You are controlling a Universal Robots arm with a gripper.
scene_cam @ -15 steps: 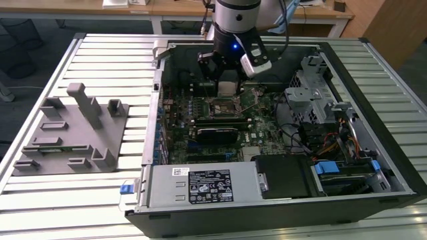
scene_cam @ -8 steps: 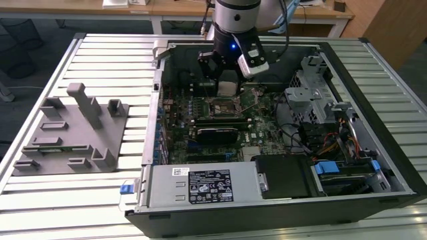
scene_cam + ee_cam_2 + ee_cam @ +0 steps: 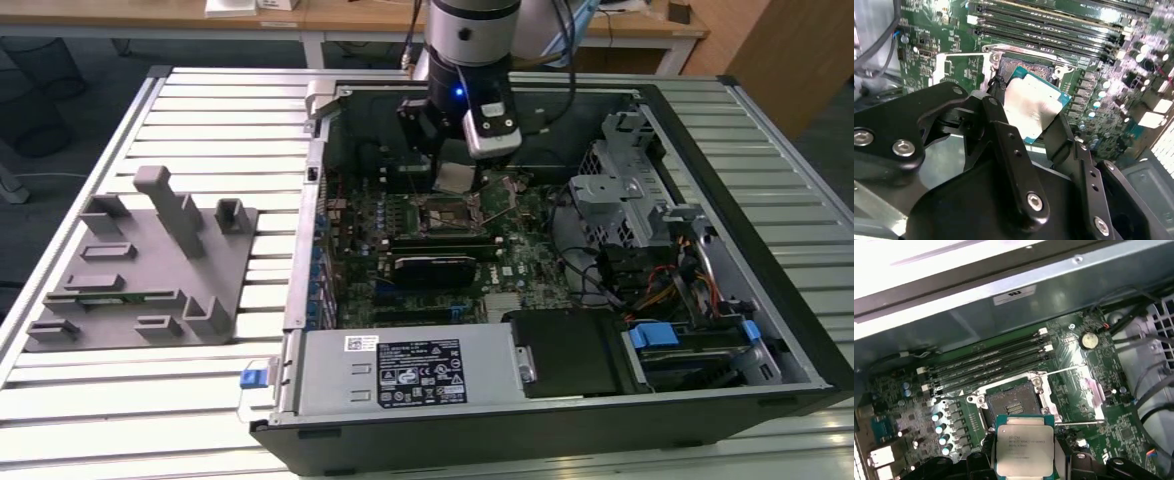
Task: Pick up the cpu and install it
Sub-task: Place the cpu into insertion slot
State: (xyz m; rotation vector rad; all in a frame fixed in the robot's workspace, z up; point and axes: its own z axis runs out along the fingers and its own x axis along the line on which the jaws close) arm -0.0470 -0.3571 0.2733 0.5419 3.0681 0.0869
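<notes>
Evidently pickup is done; the gripper (image 3: 1030, 119) is clenched on the cpu (image 3: 1033, 102), gripping it at opposite edges, silvery lid facing up in the first wrist view; install is left, by the look of it; the socket (image 3: 1011, 401) on the green motherboard (image 3: 1089, 370) lies bare, contacts exposed; the cpu hangs above & just beside it, apart, not seated.

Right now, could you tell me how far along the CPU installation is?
Pickup looks done: the gripper holds the cpu over the motherboard, away from the grey holder block. In hand: it hovers near the socket, which lies open and empty. Left: seating the chip there.
</notes>
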